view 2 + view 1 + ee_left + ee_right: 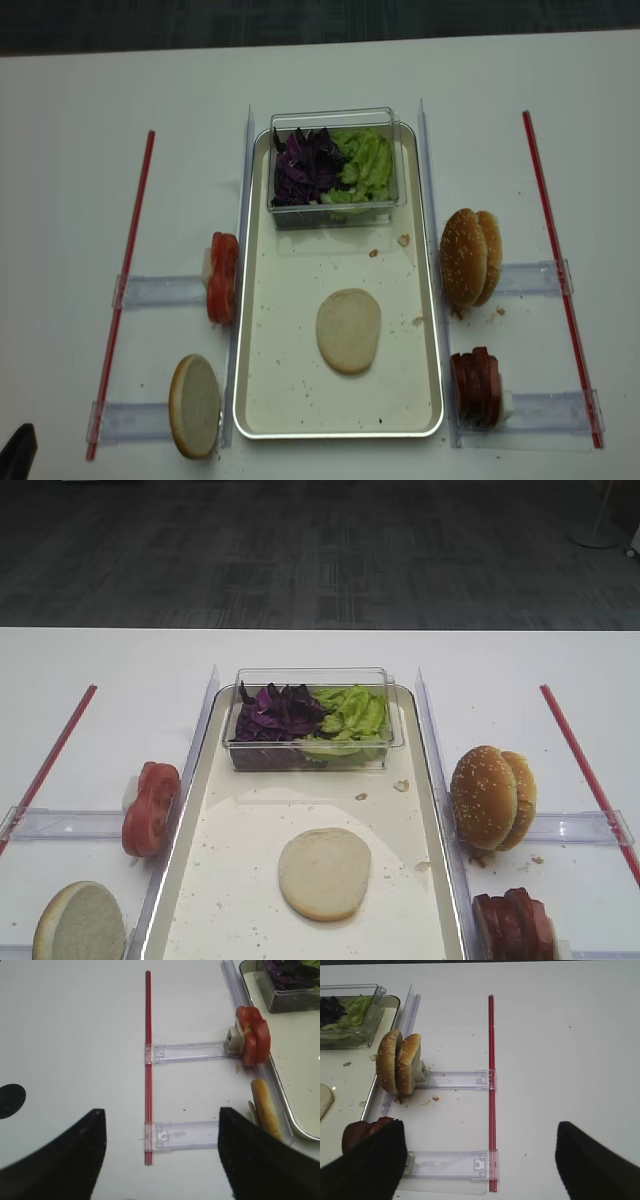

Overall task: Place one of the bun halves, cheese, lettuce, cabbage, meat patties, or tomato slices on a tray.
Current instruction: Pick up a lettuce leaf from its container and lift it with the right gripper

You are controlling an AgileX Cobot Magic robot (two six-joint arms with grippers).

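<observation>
A flat bun half lies cut face up on the tray, in its near middle. A clear tub at the tray's far end holds purple cabbage and green lettuce. Tomato slices and another flat bun half stand left of the tray. Sesame bun halves and meat patties stand to its right. No cheese is in view. My right gripper is open over bare table, its left finger beside the patties. My left gripper is open and empty, left of the bun half.
Red strips run along both outer sides, joined to clear plastic holders that carry the food. Clear rails flank the tray. The white table ends at the far edge. A dark round spot marks the table.
</observation>
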